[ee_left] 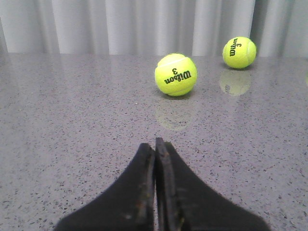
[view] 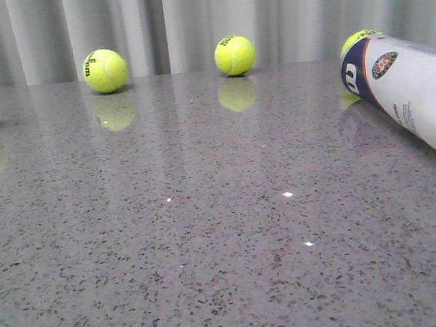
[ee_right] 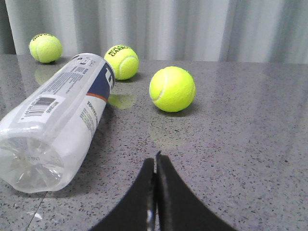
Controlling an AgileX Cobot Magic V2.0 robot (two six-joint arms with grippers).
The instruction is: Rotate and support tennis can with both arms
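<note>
Tennis can (view: 416, 90) flat, lengthwise toward curtain

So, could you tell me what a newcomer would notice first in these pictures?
Probably the tennis can, lying on its side at the right of the grey table, with yellow-green tennis balls scattered along the far edge by the curtain. Both wrist views show black grippers shut and empty: the left gripper, the right gripper.

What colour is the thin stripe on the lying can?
Orange, beside the navy panel on the can; clearest in the right wrist view.
</note>
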